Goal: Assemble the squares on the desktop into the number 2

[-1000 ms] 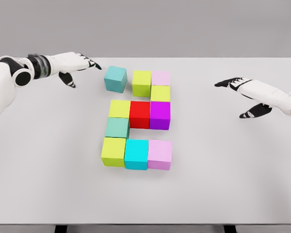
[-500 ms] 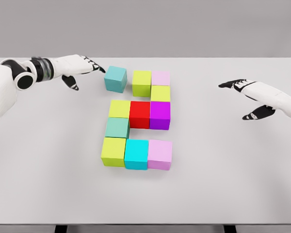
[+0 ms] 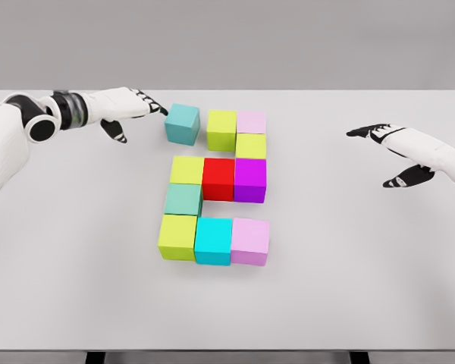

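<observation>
Coloured cubes lie on the white table (image 3: 364, 265) in the shape of a 2. A teal cube (image 3: 183, 123) sits at the top left, slightly turned, with a small gap to the lime cube (image 3: 221, 130) beside it. A pale pink cube (image 3: 252, 121) and a lime cube (image 3: 251, 145) form the upper right. The middle row runs lime, red (image 3: 219, 179), purple. Below come a teal cube (image 3: 183, 199), then lime, cyan and pink (image 3: 249, 241). My left hand (image 3: 140, 106) is open, its fingertips at the top teal cube's left side. My right hand (image 3: 387, 148) hovers open at the right.
The table's front edge (image 3: 227, 350) runs along the bottom of the view. A grey wall stands behind the table.
My left hand has slid right to the teal cube's left face, and that cube has shifted a little to the right. My right hand has drawn back toward the right edge.
</observation>
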Controlling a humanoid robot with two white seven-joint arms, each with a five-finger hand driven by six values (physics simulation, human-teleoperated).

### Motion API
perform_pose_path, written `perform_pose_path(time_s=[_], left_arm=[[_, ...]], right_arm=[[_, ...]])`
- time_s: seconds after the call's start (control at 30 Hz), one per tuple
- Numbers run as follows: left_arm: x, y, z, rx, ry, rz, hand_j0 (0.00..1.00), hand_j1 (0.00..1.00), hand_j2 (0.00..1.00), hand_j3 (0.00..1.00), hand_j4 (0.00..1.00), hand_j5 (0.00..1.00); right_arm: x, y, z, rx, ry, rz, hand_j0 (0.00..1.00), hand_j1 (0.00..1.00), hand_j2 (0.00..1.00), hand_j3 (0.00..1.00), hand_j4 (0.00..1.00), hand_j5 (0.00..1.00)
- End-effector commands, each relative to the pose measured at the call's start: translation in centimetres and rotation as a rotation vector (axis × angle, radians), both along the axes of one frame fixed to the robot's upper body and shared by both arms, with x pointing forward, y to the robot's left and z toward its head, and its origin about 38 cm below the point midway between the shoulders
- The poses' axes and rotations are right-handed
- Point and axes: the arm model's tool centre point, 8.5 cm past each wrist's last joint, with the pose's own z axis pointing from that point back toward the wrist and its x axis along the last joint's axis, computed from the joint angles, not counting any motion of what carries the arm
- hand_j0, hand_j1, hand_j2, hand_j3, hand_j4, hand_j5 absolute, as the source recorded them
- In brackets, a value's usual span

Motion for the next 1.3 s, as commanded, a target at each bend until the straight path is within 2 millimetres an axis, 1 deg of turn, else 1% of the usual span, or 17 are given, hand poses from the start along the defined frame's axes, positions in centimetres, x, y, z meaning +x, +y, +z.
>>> perform_pose_path(time_s=[0.0, 0.27, 0.53, 0.67, 0.9, 1.03, 1.27], left_arm=[[0.0, -0.1, 0.1, -0.006, -0.001, -0.002, 0.94, 0.94, 0.94, 0.94, 0.94, 0.94], [-0.3, -0.7, 0.0, -0.011, -0.004, -0.020, 0.94, 0.94, 0.94, 0.94, 0.94, 0.94], [-0.5, 2.1, 0.3, 0.007, -0.006, 0.021, 0.94, 0.94, 0.94, 0.94, 0.94, 0.94], [-0.7, 1.8, 0.4, 0.007, -0.012, 0.005, 0.94, 0.94, 0.94, 0.94, 0.94, 0.94], [-1.2, 0.5, 0.5, 0.005, -0.025, -0.042, 0.97, 0.97, 0.97, 0.97, 0.97, 0.97], [-1.4, 0.4, 0.2, 0.013, -0.011, -0.044, 0.97, 0.97, 0.97, 0.97, 0.97, 0.97], [-1.5, 0.4, 0.5, 0.014, -0.020, -0.055, 0.97, 0.97, 0.97, 0.97, 0.97, 0.97]], right_arm=[[0.0, -0.1, 0.1, 0.006, 0.000, -0.004, 1.00, 1.00, 1.00, 1.00, 1.00, 1.00], [0.0, -0.1, 0.1, 0.006, 0.000, -0.004, 1.00, 1.00, 1.00, 1.00, 1.00, 1.00], [0.0, -0.2, 0.1, 0.006, -0.001, -0.005, 1.00, 1.00, 1.00, 1.00, 1.00, 1.00], [0.0, -0.2, 0.1, 0.007, -0.001, -0.006, 1.00, 1.00, 1.00, 1.00, 1.00, 1.00], [-0.1, -0.2, 0.0, 0.007, 0.001, -0.008, 1.00, 1.00, 1.00, 1.00, 1.00, 1.00], [-0.1, -0.3, 0.0, 0.006, 0.002, -0.009, 1.00, 1.00, 1.00, 1.00, 1.00, 1.00], [-0.1, -0.3, 0.1, 0.004, 0.001, -0.009, 1.00, 1.00, 1.00, 1.00, 1.00, 1.00]])
